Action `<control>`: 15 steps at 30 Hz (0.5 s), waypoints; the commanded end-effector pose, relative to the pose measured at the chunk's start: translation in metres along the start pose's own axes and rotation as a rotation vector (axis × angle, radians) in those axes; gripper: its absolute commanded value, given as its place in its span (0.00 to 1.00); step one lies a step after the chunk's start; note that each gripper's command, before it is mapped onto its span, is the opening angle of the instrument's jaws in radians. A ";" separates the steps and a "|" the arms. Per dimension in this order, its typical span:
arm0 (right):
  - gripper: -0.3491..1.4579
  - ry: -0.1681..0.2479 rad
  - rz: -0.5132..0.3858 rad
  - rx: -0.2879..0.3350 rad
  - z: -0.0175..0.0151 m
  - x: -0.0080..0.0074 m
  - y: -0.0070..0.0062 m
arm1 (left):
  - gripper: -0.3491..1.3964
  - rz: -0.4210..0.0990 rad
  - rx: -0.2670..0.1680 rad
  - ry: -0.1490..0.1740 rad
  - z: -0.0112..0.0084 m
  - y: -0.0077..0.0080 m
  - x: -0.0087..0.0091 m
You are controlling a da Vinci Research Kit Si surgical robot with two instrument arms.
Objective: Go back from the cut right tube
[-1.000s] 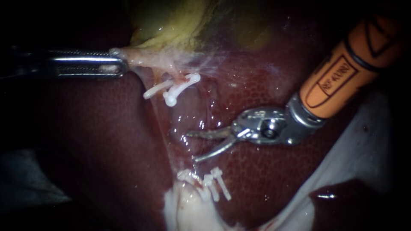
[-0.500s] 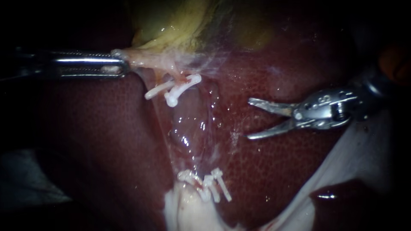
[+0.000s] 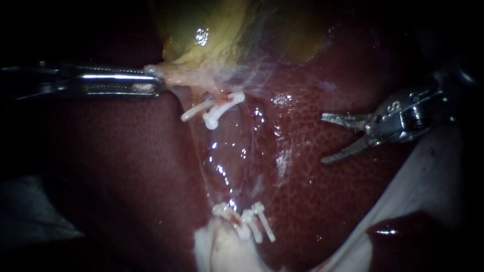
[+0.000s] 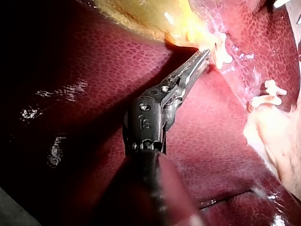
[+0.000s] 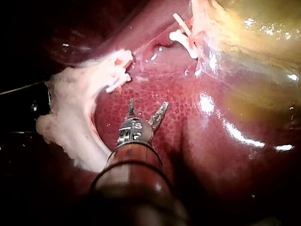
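Two groups of white clips mark the tube ends: the upper clips [image 3: 214,108] under the yellow gallbladder [image 3: 212,35], the lower clips [image 3: 249,221] on pale tissue. Only a thin glistening film lies between them. My right instrument [image 3: 323,139] hovers over the liver [image 3: 312,201], well to the right of that gap, with its two blades open and nothing between them; the right wrist view shows this right instrument [image 5: 148,107] short of the lower clips [image 5: 117,77]. My left instrument [image 3: 157,83] is shut on pale tissue at the gallbladder's neck, as seen on the left instrument [image 4: 204,55] in its wrist view.
A band of pale tissue lies at the lower right beside the liver's edge. Pale fatty tissue [image 5: 70,108] sits beyond the lower clips. Dark red liver [image 3: 126,161] fills the space under the left instrument.
My right instrument has drawn back to the right and upward, away from the gap between the clip groups, blades still open. The left instrument keeps its hold.
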 end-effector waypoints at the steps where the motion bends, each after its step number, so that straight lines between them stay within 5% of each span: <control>1: 0.99 0.000 0.002 0.006 0.0000 0.0000 0.0000 | 0.00 -0.004 0.004 -0.010 0.0007 -0.0003 -0.0006; 8: 0.99 0.014 -0.004 0.047 0.0000 0.0000 0.0000 | 0.00 -0.014 -0.006 -0.048 0.0043 -0.0017 -0.0037; 15: 0.99 0.014 -0.004 0.047 0.0000 0.0000 -0.0001 | 0.00 -0.016 -0.005 -0.054 0.0048 -0.0019 -0.0041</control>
